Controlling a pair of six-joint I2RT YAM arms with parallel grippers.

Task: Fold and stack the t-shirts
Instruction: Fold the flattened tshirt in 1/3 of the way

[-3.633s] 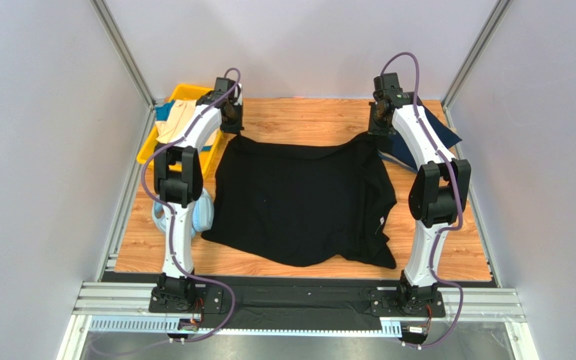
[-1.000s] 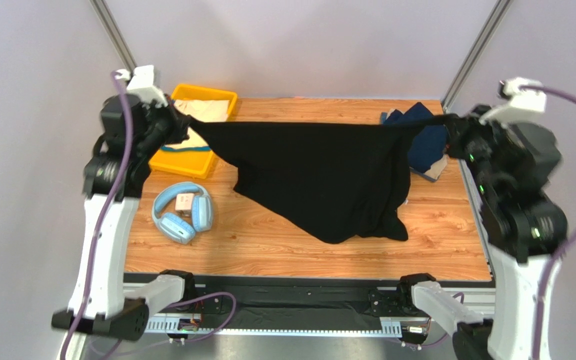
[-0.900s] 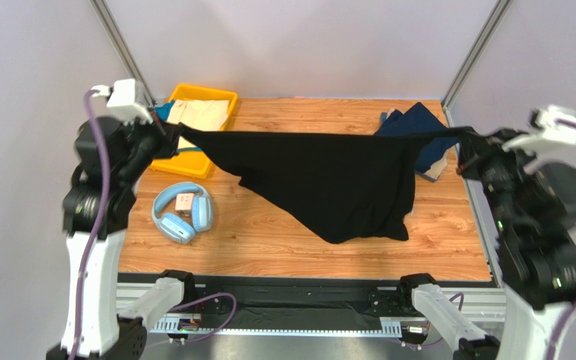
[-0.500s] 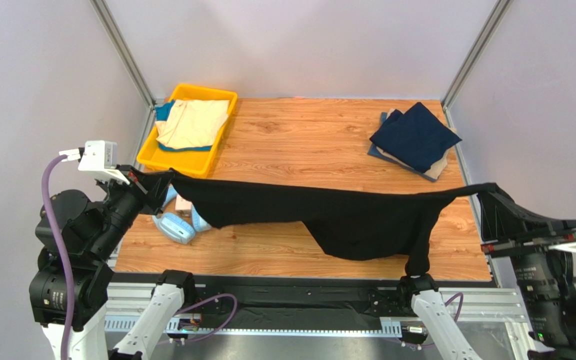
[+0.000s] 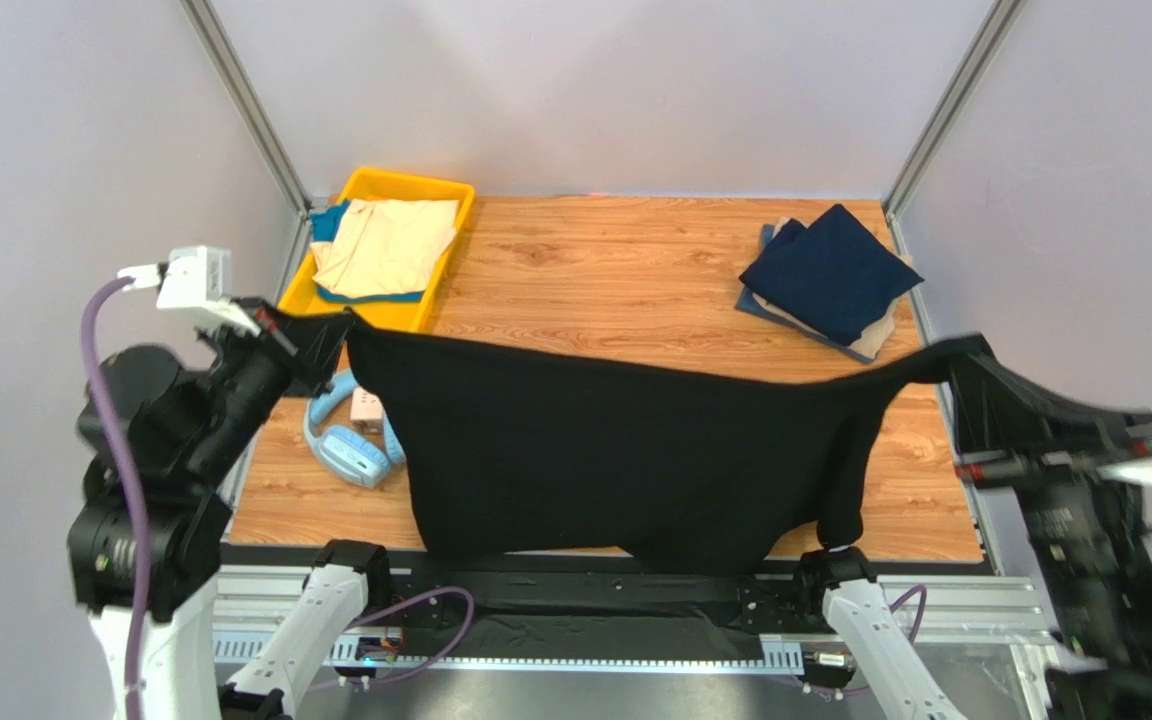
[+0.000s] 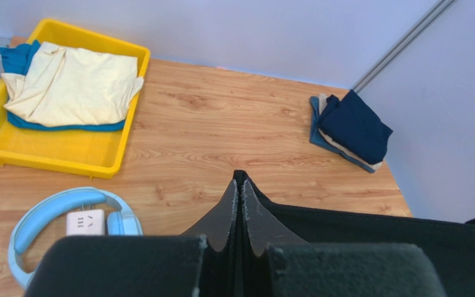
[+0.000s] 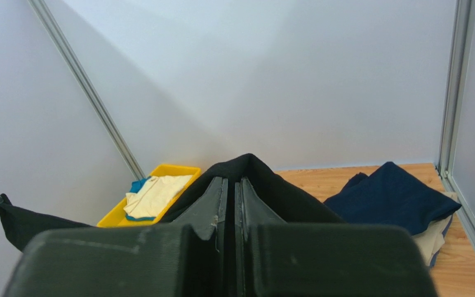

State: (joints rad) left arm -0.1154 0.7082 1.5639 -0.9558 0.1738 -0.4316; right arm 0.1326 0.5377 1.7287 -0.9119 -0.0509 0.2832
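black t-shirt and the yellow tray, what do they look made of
Black t-shirt: soft thin cloth, possibly cotton knit, matte. It sags between its held corners and hangs in loose folds.
Yellow tray: probably moulded plastic. It has a smooth, uniform colour, a slight sheen and thin, even walls.

Plain black t-shirt [image 5: 612,450], centre; cream shirt [image 5: 384,245] in a yellow tray [image 6: 54,148], upper left; navy shirt [image 5: 835,273], upper right; light-blue headphones [image 5: 339,447]; wood-grain table [image 5: 612,278].
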